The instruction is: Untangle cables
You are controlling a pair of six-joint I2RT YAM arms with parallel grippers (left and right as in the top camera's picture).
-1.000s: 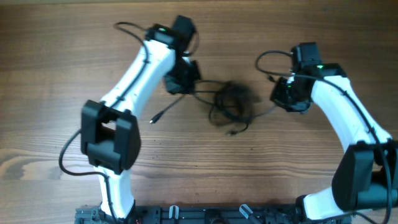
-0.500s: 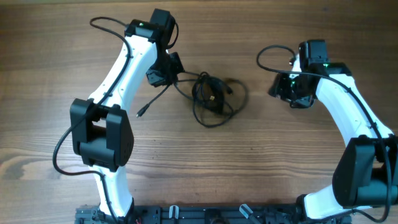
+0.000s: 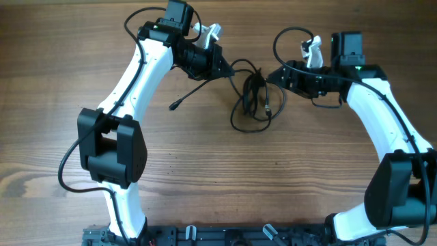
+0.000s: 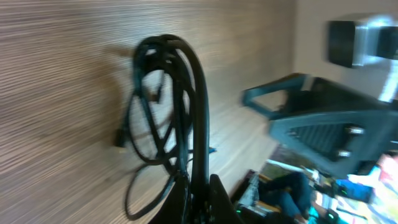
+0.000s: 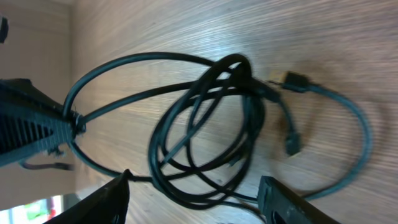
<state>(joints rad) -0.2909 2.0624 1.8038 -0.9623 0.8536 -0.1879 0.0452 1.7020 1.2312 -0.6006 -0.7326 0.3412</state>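
Over on the left, the left gripper (image 3: 217, 63) is pinched shut on a strand or two of the cables (image 3: 254, 102). Their knotted loops hang above the wooden counter (image 3: 321, 171) between the two arms, and one loose tail with its plug (image 3: 175, 106) trails off below the left arm. They look to me like light, limp, fairly slick cords that will sag and slide rather than keep a shape. A hard pull would likely cinch the knot, so I'd take hold of a single outer loop or just behind a plug, not in the thick of the bundle. From above the tangle is only a dark clump. The left wrist view, though blurred, shows a strand running from its own fingers up into the loops. To the right, the right gripper (image 3: 278, 75) stands spread wide, holding nothing, just beside the bundle. Its wrist view is the telling one: it separates the overlapping loops and shows a metal-tipped plug (image 5: 291, 80) and a second dark plug (image 5: 292, 144) lying clear of the densest crossing.
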